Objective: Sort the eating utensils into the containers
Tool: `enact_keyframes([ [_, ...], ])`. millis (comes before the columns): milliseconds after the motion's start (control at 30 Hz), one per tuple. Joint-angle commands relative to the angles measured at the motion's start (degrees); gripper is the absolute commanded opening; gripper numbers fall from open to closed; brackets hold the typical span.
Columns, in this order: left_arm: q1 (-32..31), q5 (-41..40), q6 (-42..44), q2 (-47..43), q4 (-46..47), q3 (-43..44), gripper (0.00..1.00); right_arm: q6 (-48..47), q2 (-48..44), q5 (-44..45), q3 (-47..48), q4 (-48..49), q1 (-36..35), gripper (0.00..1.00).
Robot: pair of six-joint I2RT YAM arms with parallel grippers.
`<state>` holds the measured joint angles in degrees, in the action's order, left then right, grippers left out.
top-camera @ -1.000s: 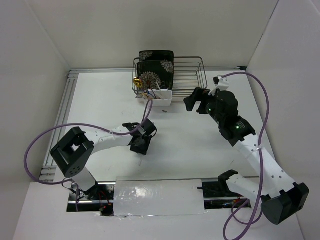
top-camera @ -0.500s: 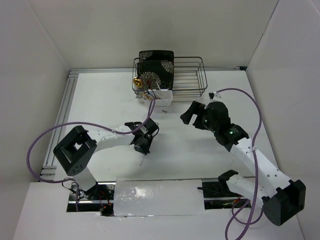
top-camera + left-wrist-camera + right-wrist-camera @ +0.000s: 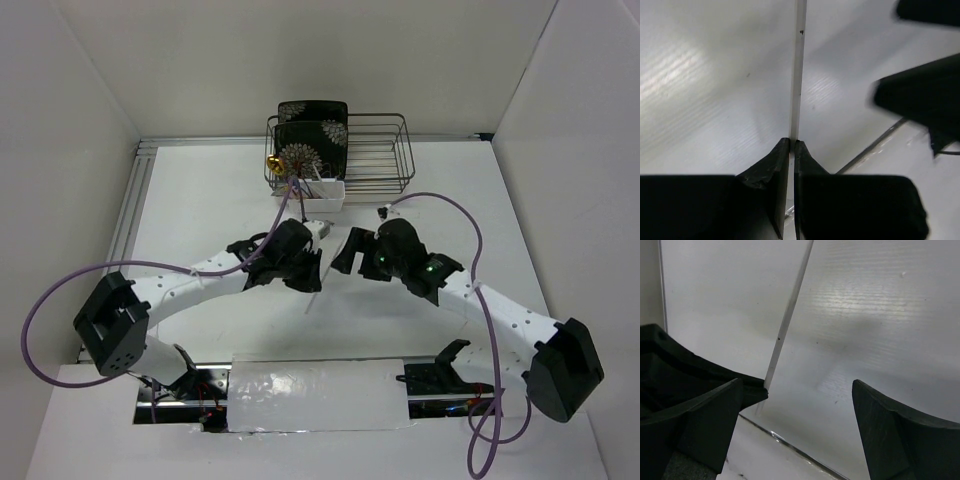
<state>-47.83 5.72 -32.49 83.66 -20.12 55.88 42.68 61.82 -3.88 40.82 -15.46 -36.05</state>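
Chopstick (image 3: 799, 75) sat clenched in your left jaws at mid-frame, while your right jaws gaped empty beside it. You needed a firm pinch and an upright entry into the white caddy (image 3: 325, 203) at upper centre.

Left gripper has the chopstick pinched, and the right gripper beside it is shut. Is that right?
Not quite: the right gripper is open, its jaws standing wide apart in the right wrist view. The left gripper does have the chopstick pinched, with the right one beside it.
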Motion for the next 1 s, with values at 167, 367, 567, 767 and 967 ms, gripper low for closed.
enact_keyframes([
  [167, -0.2, 5.9, -0.4, -2.4, 7.5, 4.2, 0.05, 0.9, 3.5, 4.7, 3.7, 7.0, -5.0, 0.92],
  [367, -0.2, 9.5, -0.6, -3.9, 10.2, 3.1, 0.05, -0.6, 4.8, 9.9, 5.6, 8.5, -7.9, 0.53],
  [567, -0.2, 11.0, -1.0, -5.9, 12.5, 1.5, 0.07, -3.6, 5.6, 16.4, 11.6, 5.7, -8.9, 0.0],
  [767, 0.9, 9.6, -1.7, -9.1, 8.3, 1.7, 0.46, -19.6, 7.1, 21.1, 22.9, 5.9, -7.1, 0.0],
  [967, 16.2, 15.1, -1.7, -22.8, 12.9, -8.3, 0.7, -45.3, 13.7, 20.9, 35.3, 14.8, -1.5, 0.0],
])
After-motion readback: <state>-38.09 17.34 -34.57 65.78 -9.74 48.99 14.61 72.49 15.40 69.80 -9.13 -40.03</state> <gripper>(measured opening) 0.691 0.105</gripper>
